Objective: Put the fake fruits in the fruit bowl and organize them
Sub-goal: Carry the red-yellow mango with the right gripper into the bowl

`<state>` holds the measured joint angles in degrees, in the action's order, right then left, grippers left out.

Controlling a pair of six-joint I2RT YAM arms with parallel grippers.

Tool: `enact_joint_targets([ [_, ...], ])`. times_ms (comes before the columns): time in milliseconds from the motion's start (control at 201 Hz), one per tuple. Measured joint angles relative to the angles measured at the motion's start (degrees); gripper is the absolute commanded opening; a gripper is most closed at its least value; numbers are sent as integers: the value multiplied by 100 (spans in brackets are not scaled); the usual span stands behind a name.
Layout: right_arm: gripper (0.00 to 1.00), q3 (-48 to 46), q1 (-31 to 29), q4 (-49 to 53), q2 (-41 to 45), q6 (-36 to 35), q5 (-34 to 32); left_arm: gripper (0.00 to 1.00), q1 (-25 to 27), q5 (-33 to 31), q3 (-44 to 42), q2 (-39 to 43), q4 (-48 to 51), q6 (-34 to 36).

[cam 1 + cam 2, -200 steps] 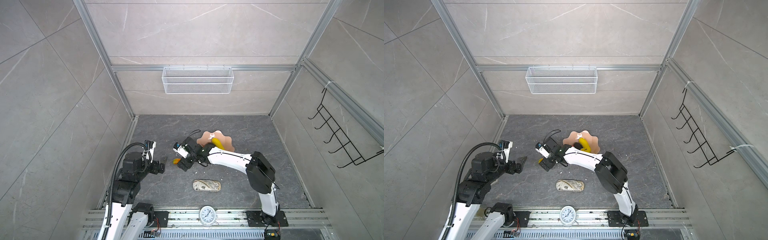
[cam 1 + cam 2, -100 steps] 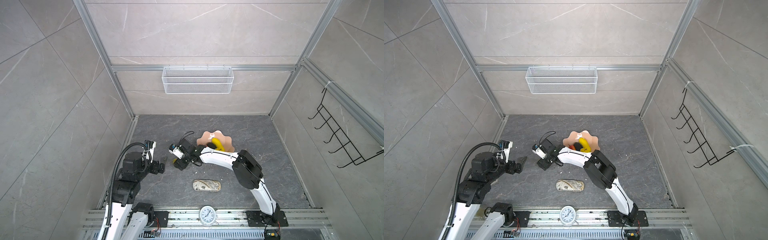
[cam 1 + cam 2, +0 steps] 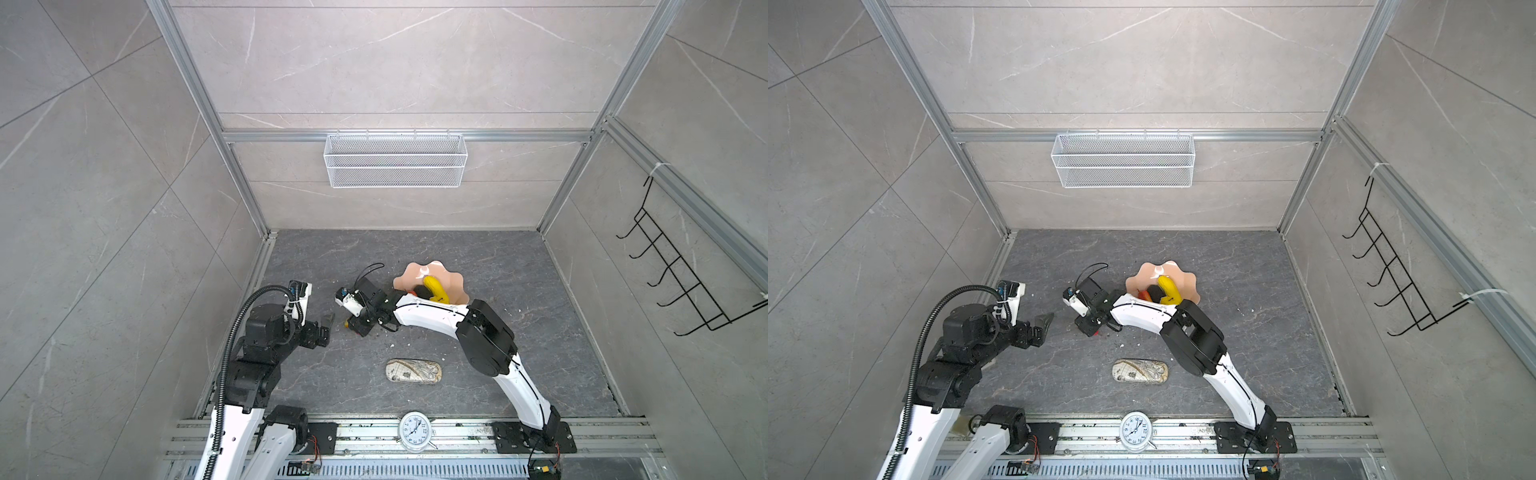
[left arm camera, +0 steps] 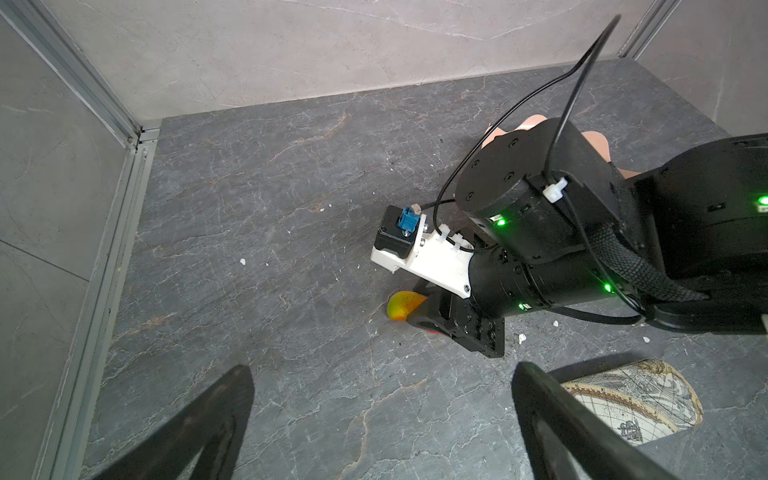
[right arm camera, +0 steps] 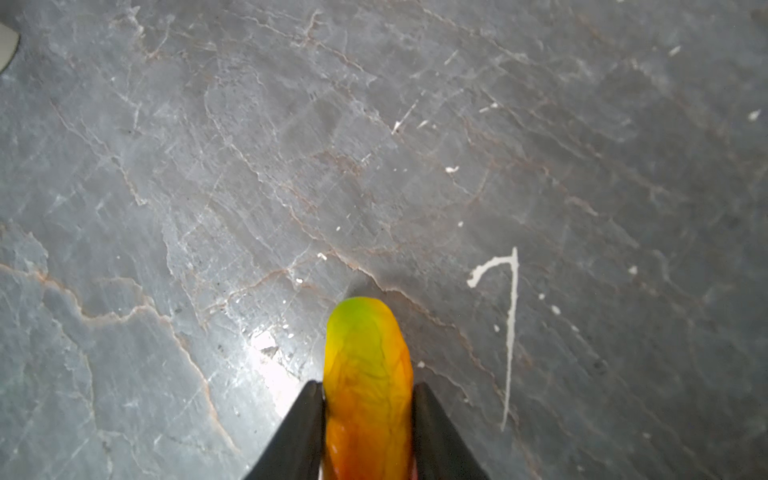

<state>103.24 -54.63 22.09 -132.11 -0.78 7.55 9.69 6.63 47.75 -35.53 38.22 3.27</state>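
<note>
My right gripper (image 5: 368,388) is clamped on the mango-like fruit (image 5: 365,345) down at the tabletop (image 5: 249,166), near the fruit bowl (image 3: 405,278) but outside it; the left gripper (image 4: 378,374) hangs open. The pinch sits toward one end (green tip poking out), so I fear the glossy fruit pivots or squirts free on lifting, or rolls off the long yellow fruit (image 3: 434,286) in that shallow bowl.

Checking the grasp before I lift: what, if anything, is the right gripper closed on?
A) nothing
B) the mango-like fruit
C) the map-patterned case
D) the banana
B: in the right wrist view the right gripper pinches the orange-green mango-like fruit from both sides.
</note>
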Motion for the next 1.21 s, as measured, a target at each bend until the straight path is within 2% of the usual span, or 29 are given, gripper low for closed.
enact_joint_targets([
  [105, 18, 2, 0, 22, 0, -52, -24, 100, 0, 0, 0, 0, 0, 0],
  [339, 10, -4, 0, 101, 72, -57, -52, 100, 0, 0, 0, 0, 0, 0],
  [558, 7, -356, 203, 138, 866, -72, -15, 100, 0, 0, 0, 9, 0, 0],
  [712, 6, -688, 745, 107, 1716, -127, -57, 100, 0, 0, 0, 11, 0, 0],
  [866, 6, -1139, 1576, 24, 2328, -164, -341, 100, 0, 0, 0, 22, 0, 0],
  [1030, 6, -1672, 2337, 9, 2538, -181, -675, 100, 0, 0, 0, 44, 0, 0],
  [1210, 6, -2085, 2907, 17, 2553, -177, -879, 100, 0, 0, 0, 42, 0, 0],
])
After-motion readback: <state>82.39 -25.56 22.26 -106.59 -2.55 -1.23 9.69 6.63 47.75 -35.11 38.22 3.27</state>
